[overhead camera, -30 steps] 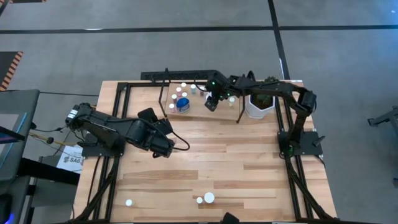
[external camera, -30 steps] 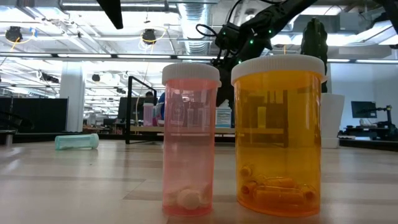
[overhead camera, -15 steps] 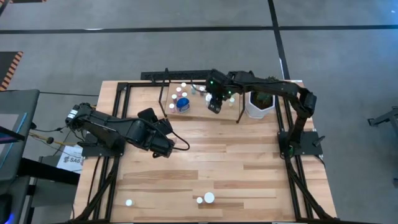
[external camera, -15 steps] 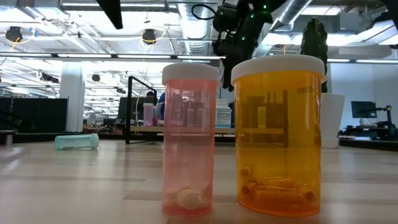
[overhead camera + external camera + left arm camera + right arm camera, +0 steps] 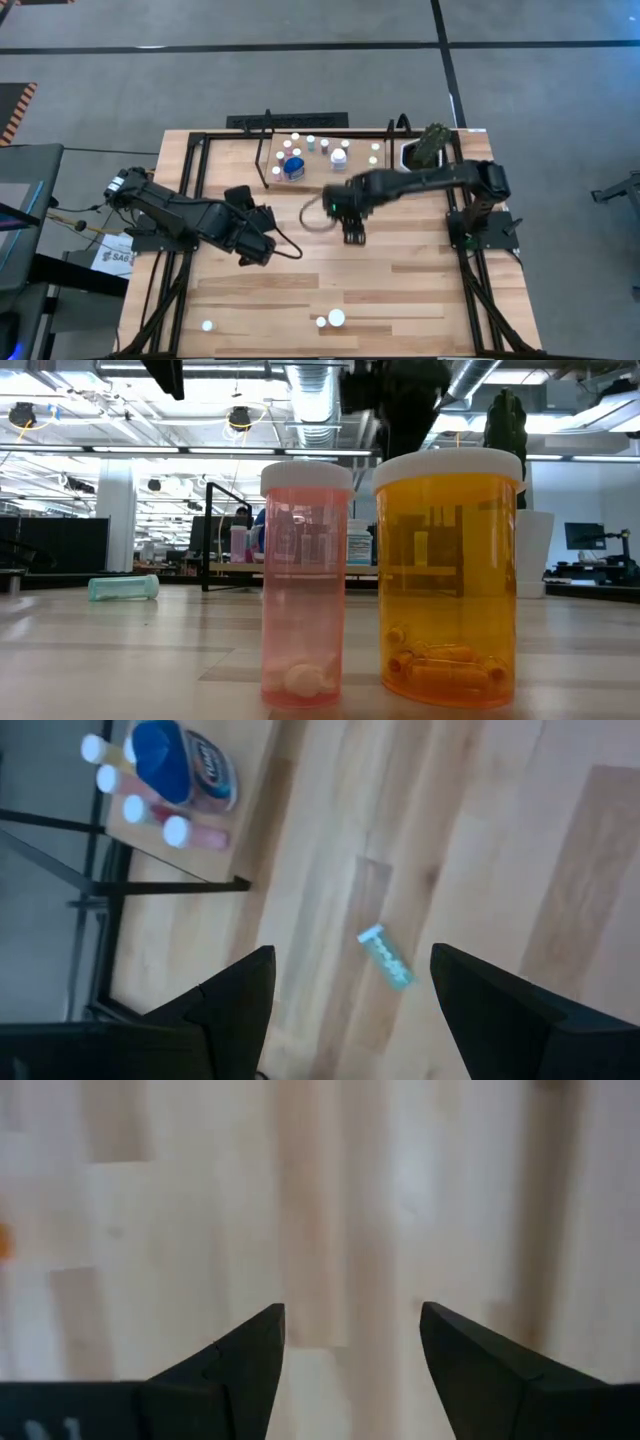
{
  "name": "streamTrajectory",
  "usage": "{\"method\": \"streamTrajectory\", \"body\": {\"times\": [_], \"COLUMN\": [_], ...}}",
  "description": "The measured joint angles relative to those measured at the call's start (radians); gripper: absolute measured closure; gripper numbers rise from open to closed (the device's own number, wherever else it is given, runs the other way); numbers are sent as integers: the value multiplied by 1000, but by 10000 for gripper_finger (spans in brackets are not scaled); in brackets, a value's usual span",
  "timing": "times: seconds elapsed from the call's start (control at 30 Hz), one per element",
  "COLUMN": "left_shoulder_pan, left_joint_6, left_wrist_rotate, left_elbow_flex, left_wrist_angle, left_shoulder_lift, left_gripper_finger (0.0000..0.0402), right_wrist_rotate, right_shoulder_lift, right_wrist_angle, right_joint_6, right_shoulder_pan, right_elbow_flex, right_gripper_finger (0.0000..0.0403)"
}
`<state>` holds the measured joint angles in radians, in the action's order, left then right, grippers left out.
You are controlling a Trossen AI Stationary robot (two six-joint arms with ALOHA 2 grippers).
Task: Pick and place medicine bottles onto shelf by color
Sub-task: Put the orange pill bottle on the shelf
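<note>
The wooden worktop (image 5: 400, 280) is carrying the shelf (image 5: 320, 172) at its far edge, where the medicine bottles (image 5: 292, 158) are standing, a large blue one among them. The right gripper (image 5: 354, 235) is hanging over bare wood at mid-worktop, fingers (image 5: 230, 1370) spread and holding nothing. The left gripper (image 5: 252, 250) is waiting left of centre, likewise released. Its wrist view and the low view are showing a teal bottle (image 5: 386, 956) lying flat; only the low view is showing a pink bottle (image 5: 305, 585) and an orange bottle (image 5: 448, 580) upright.
</note>
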<state>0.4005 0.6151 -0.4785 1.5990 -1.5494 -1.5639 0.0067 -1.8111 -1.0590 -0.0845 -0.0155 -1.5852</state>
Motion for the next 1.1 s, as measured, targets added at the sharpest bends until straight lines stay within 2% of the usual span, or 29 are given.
{"method": "streamTrajectory", "body": {"times": [0.27, 0.57, 0.7, 0.8, 0.87, 1.1], "left_shoulder_pan": [98, 241, 290, 325, 351, 417], "left_joint_6": [110, 253, 303, 324, 344, 412], "left_wrist_rotate": [7, 19, 23, 26, 29, 36], "left_elbow_flex": [0, 0, 0, 0, 0, 0], "left_wrist_angle": [0, 45, 114, 155, 170, 175], "left_shoulder_lift": [0, 0, 0, 0, -1, -13], "left_gripper_finger": [148, 148, 148, 148, 148, 148], "right_wrist_rotate": [89, 179, 216, 242, 234, 190], "right_shoulder_lift": [-1, -11, -32, -64, -103, -143], "right_wrist_angle": [110, 374, 507, 528, 598, 620], "right_joint_6": [-154, -298, -301, -310, -333, -386], "right_shoulder_pan": [-280, -538, -600, -631, -632, -637], "right_elbow_flex": [1, 2, -1, 3, -3, -1], "right_gripper_finger": [148, 148, 148, 148, 148, 148]}}
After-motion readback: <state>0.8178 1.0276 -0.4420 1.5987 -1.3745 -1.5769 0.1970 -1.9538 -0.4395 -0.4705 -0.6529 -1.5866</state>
